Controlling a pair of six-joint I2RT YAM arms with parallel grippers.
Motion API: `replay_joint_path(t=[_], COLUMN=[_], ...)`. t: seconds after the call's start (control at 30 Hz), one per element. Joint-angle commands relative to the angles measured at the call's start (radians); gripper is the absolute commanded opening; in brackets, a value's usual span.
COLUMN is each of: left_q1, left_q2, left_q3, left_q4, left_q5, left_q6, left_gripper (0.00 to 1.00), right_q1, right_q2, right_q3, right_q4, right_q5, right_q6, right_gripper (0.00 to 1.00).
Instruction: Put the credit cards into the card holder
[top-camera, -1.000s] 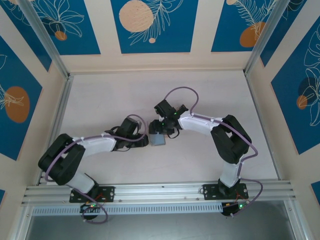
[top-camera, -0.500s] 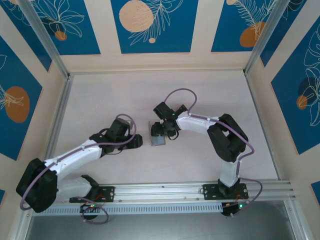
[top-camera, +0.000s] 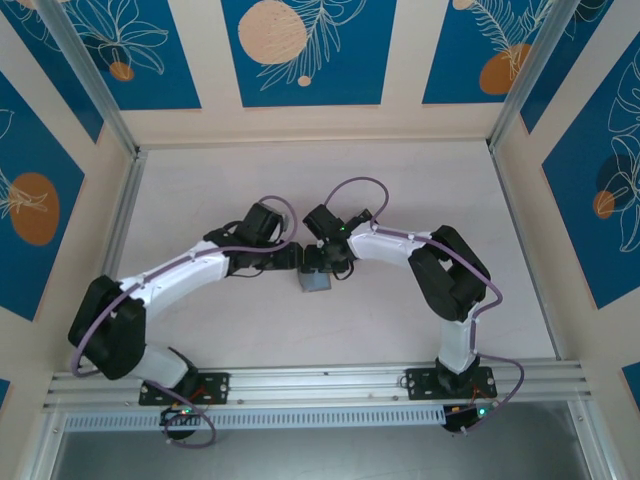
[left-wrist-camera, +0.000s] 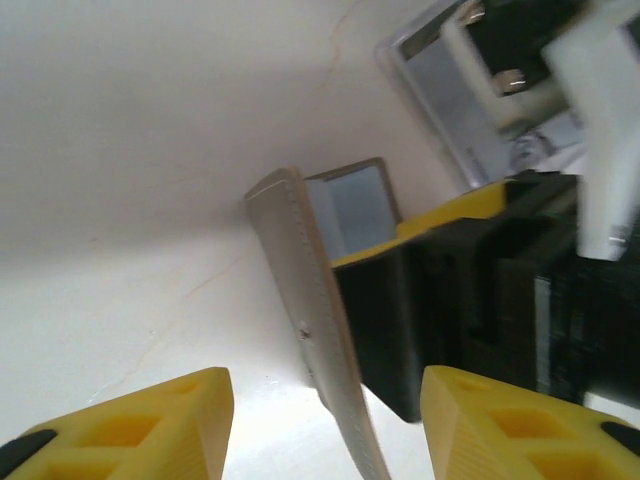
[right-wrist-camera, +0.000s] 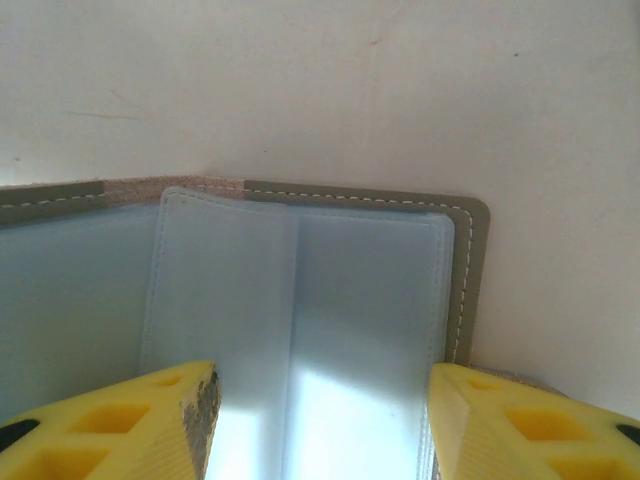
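Card holder (top-camera: 316, 283) lies near the middle of the table (top-camera: 220, 180), where the two arm heads meet. It is open: one grey stitched cover (left-wrist-camera: 300, 290) stands up on edge, and the clear inner pockets (right-wrist-camera: 300, 290) are exposed. Right gripper (top-camera: 322, 266) sits directly over it, jaws spread wide, yellow fingers (right-wrist-camera: 120, 420) straddling the pocket pages and pinching nothing. Left gripper (top-camera: 292, 258) is just beside the holder's left side, jaws wide apart. The raised cover runs between its fingertips, clear of both; nothing is held.
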Motion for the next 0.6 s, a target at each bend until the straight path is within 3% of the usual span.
replay_joint_path(t=[0.0,0.17,0.57], left_q1=[-0.009,-0.009,-0.01], left_q2=[0.043,0.039,-0.025], left_q3=[0.029,-0.01,-0.118], left_q4=[-0.067,-0.067,0.004], left_q5=[-0.043,-0.094,-0.06], left_q6=[0.03,0.019,0.006], left_gripper=[0.47,0.37,0.31], right_q1=[0.005,-0.004,-0.047], right_q2=[0.013,0.005,-0.051], right_q3=[0.024,0.019,-0.02], right_q4=[-0.021,-0.023,-0.048], right_q5=[-0.008,-0.006,0.045], right_q6=[-0.015,-0.02,-0.004], right_gripper=[0.58,0.58,0.58])
